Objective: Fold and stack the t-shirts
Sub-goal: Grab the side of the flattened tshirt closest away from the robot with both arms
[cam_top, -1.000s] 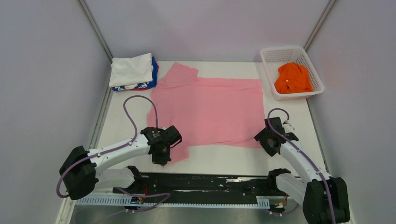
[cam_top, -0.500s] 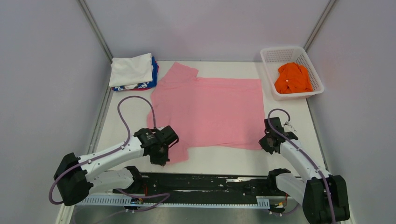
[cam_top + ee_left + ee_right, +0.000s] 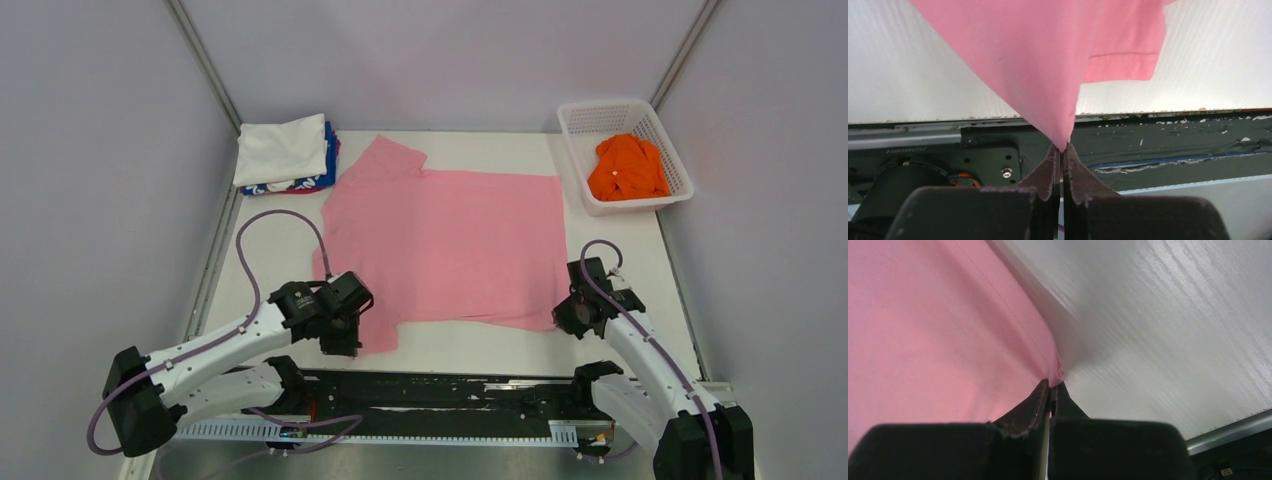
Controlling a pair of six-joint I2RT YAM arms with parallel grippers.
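Note:
A light pink t-shirt (image 3: 440, 245) lies spread over the middle of the table. My left gripper (image 3: 343, 340) is shut on its near left corner, beside the short sleeve (image 3: 1120, 62); in the left wrist view the pink cloth (image 3: 1048, 60) rises in a point out of the gripper (image 3: 1063, 148). My right gripper (image 3: 564, 320) is shut on the near right corner of the hem; the pink cloth (image 3: 938, 330) runs up from the gripper (image 3: 1052, 385). An orange t-shirt (image 3: 627, 167) lies crumpled in the basket. A folded white t-shirt (image 3: 281, 148) tops a blue and red one (image 3: 328, 172) at the back left.
The white mesh basket (image 3: 585, 180) stands at the back right by the side wall. The black base rail (image 3: 450, 392) runs along the near edge under both arms. White walls close in the left, right and back.
The right gripper has shut on the pink shirt's near right corner. Both arms have moved only slightly, and the shirt lies almost where it was.

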